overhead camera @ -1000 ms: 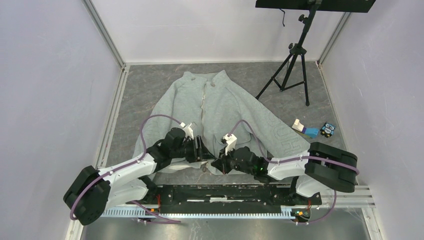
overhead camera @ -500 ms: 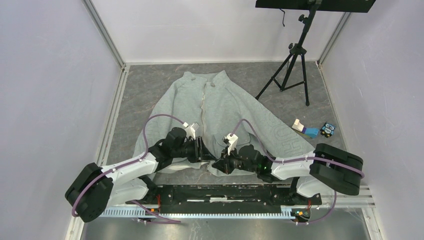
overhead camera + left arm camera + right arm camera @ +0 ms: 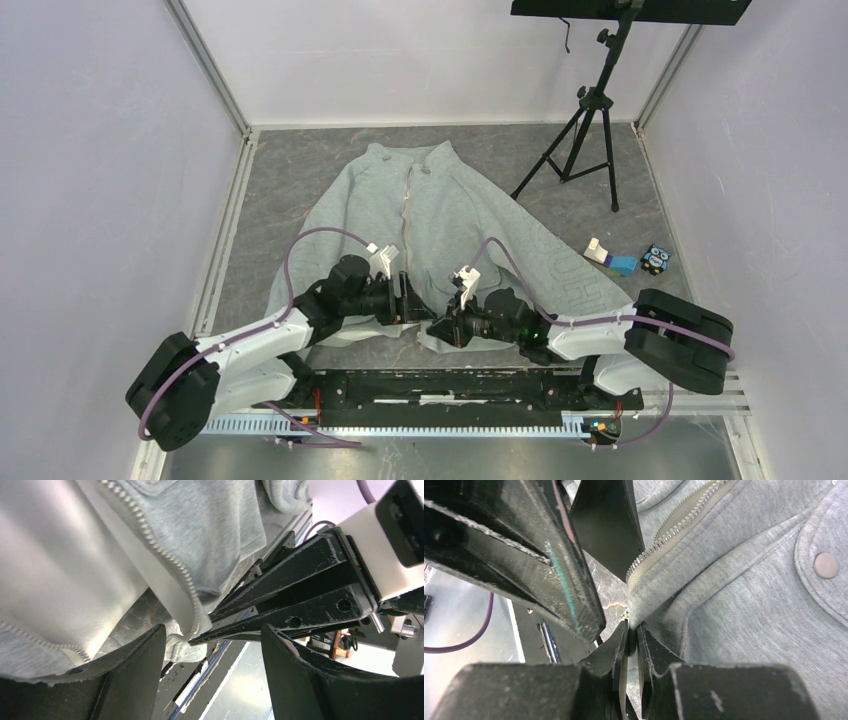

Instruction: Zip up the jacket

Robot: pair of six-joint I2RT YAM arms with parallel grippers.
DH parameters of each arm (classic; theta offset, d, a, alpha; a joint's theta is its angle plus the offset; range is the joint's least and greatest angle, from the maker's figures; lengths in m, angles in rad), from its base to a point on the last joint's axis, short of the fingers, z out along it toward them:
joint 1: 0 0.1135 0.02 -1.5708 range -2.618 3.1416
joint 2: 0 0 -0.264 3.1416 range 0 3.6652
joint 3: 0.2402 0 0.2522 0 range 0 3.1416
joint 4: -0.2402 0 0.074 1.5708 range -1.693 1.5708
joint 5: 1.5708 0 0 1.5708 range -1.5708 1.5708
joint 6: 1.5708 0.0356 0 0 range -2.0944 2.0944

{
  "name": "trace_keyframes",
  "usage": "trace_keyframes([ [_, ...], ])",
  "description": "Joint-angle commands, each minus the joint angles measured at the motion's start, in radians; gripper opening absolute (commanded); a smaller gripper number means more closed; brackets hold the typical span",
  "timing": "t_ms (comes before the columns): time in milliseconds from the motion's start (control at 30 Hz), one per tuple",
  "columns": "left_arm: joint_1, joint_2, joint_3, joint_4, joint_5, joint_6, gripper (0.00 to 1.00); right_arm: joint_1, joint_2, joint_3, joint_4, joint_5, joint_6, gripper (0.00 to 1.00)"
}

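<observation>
Now your right gripper (image 3: 631,628) pinches the jacket (image 3: 445,215) at the foot of its zipper (image 3: 407,215), which runs toward twelve o'clock; left gripper (image 3: 212,632) gapes at ten.

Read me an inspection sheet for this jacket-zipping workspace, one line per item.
Surface: grey marbled table, largely covered by the garment.
Job's things: jacket spread flat, collar at the far end; zipper halves apart at the near hem.
Clutter: white-and-blue block and owl-faced item right of the jacket.
Grippers: left gripper open at the hem; right gripper shut on the zipper's bottom end.
Cables: purple cables arch from both arms above the jacket.
Surroundings: white walls; black tripod far right.
</observation>
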Motion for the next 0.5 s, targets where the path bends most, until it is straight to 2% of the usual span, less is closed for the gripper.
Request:
trace_keyframes([
  [0,-0.005,0.017,-0.005,0.123,0.085,-0.019,0.75,-0.009,-0.035,-0.015,0.065,-0.033,-0.002,0.17],
  [133,-0.007,0.019,-0.025,0.169,0.111,-0.051,0.73,-0.024,-0.038,-0.021,0.064,-0.036,0.001,0.18],
  [267,-0.007,0.007,-0.042,0.180,0.111,-0.066,0.62,-0.028,-0.049,-0.032,0.068,-0.026,0.001,0.18],
  [467,-0.007,-0.013,-0.068,0.180,0.096,-0.087,0.54,-0.037,-0.063,-0.033,0.044,-0.019,-0.005,0.20],
])
